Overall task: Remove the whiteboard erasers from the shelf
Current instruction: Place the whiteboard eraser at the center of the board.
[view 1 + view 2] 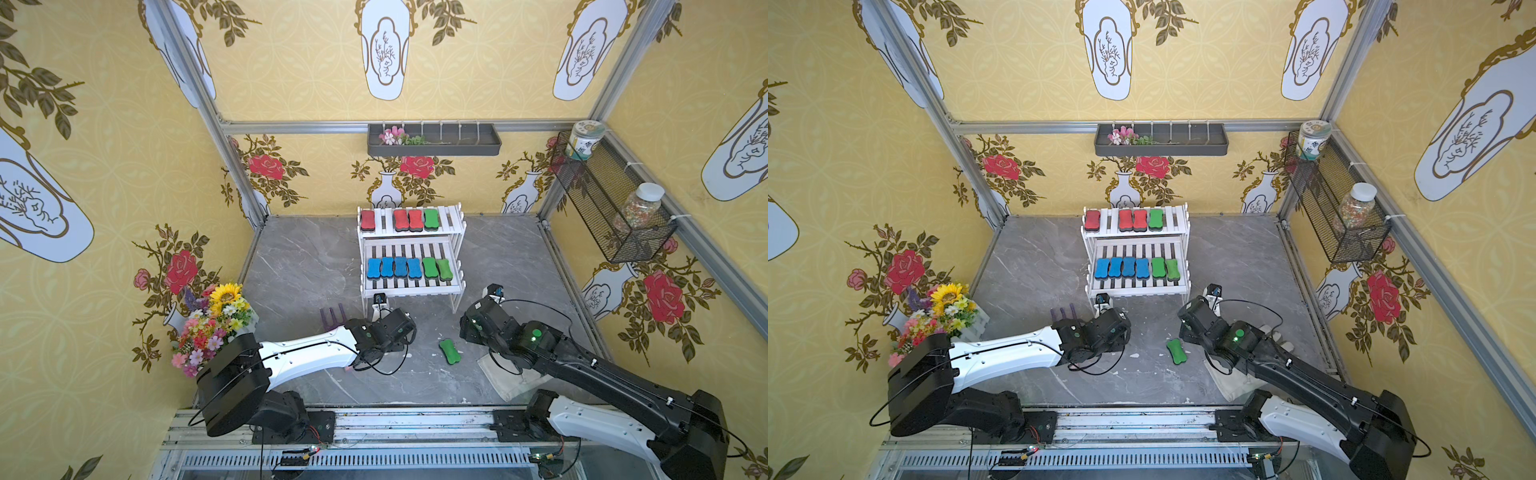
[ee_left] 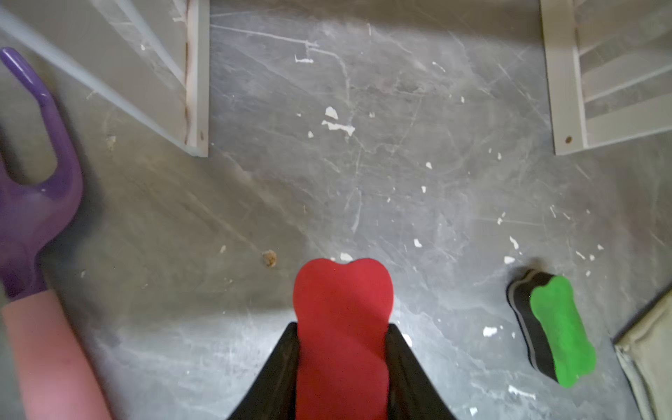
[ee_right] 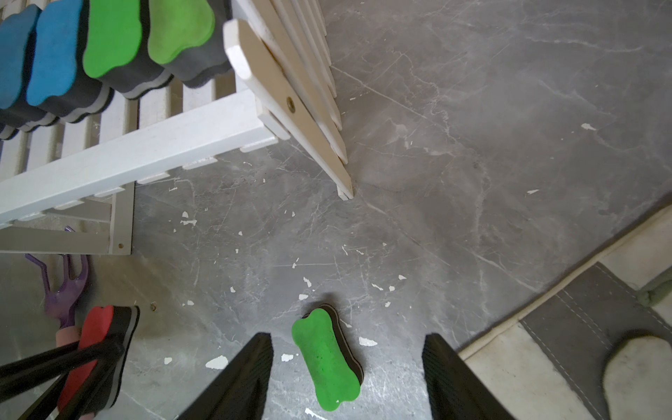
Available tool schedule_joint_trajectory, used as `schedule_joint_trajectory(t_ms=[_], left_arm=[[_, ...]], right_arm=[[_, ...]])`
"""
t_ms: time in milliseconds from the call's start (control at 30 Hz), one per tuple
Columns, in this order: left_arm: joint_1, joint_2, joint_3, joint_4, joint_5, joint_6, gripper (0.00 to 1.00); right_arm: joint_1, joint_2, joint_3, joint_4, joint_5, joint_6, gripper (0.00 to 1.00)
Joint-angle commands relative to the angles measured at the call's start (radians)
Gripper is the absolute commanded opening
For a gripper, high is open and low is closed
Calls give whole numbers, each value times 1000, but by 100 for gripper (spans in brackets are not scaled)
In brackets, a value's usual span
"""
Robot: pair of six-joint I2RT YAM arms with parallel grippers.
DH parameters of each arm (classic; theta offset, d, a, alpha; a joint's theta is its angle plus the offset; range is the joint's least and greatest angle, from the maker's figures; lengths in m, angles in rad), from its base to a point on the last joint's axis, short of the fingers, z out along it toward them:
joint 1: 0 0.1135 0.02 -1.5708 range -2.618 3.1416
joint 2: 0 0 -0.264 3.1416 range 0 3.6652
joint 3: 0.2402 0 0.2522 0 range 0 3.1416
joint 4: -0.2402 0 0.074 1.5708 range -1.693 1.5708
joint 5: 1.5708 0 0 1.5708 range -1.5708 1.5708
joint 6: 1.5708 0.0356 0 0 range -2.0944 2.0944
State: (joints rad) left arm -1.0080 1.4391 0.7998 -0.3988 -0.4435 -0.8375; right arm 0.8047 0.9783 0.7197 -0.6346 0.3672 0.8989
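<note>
Yellow floral wallpaper point(image 1: 291, 62) lines the walls around a grey marbled floor point(image 1: 299, 266) flecked with white chips.

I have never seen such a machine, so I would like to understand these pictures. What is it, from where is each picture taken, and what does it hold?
It is two robot arms on a grey table. Two pictures look down from above; two come from cameras on the wrists. The left gripper is shut on a red eraser. The right gripper is open near a green eraser lying on the table. Ten more erasers sit on the white shelf. A purple garden fork lies near it.
</note>
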Motion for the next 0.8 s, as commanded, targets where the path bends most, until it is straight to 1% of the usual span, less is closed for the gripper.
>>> schedule_joint_trajectory(t_ms=[0, 133, 333, 700, 767], left_arm=[[21, 35, -24, 80, 36, 21, 34], [27, 90, -30, 89, 32, 26, 34], [37, 114, -38, 113, 46, 27, 34], [41, 168, -27, 111, 65, 43, 38], [40, 173, -25, 110, 66, 45, 40]], right_arm=[[1, -4, -3, -11, 13, 16, 70], [1, -10, -8, -13, 17, 23, 70], [0, -8, -4, -11, 19, 21, 70], [0, -18, 4, -23, 34, 28, 70], [-1, -18, 9, -29, 39, 28, 70]])
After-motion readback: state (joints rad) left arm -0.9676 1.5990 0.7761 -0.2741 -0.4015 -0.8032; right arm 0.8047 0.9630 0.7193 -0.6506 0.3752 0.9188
